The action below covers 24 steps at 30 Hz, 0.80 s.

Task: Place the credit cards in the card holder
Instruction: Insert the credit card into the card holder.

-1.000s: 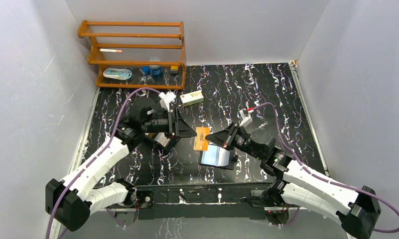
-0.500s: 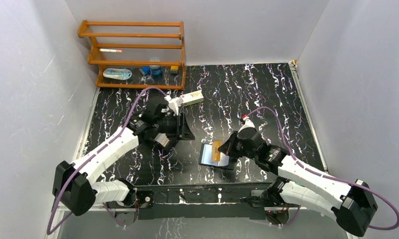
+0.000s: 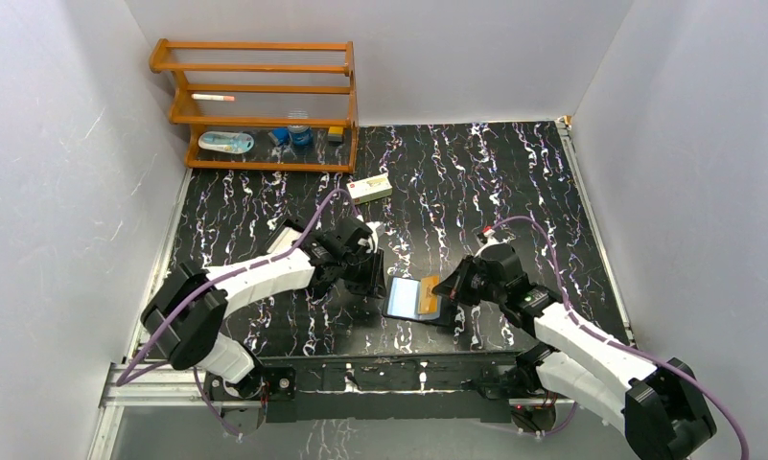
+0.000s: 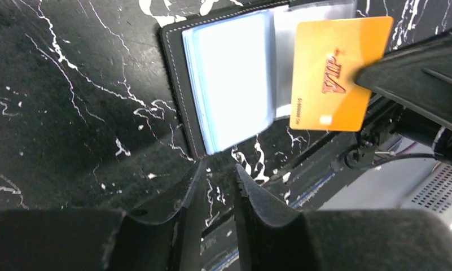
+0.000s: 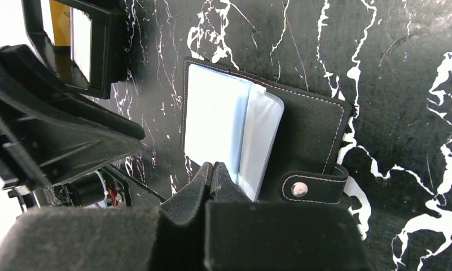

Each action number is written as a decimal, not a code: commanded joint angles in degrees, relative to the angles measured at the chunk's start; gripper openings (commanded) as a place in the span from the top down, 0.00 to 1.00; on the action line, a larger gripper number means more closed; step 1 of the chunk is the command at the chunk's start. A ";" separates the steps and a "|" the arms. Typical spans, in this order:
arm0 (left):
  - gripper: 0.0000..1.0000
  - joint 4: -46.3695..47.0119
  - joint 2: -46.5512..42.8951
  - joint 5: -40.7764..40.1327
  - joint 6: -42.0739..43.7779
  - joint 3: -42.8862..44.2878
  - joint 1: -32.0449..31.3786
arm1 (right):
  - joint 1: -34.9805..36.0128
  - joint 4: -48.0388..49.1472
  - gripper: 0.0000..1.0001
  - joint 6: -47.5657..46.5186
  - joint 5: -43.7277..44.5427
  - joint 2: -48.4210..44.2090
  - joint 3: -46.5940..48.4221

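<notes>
Now we hold one orange credit card [image 4: 336,73] over the open card holder [image 4: 223,84].
Our right gripper [image 5: 212,169] pinches the card by one edge, tilted above the holder, which lies flat on the marbled table [image 3: 514,192] between both arms. Our left gripper [image 4: 215,180] hovers just beside the holder, fingers slightly apart with nothing between them.

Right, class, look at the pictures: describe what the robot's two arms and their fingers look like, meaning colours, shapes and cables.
Both the left arm and the right arm have smooth white shells between chunky black joints. A purple cable trails along each. The fingers are matt black wedges, broad at the base and tapering towards the tips.
</notes>
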 commanded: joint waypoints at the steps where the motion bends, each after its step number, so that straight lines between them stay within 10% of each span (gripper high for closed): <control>1: 0.78 6.93 1.50 -0.04 -1.13 -2.49 -0.64 | -1.81 5.91 1.00 -1.95 -3.08 -0.60 -2.30; 24: 0.89 11.87 7.87 1.51 -1.54 -7.50 -2.41 | -3.94 19.50 1.00 0.56 -7.15 5.21 -9.07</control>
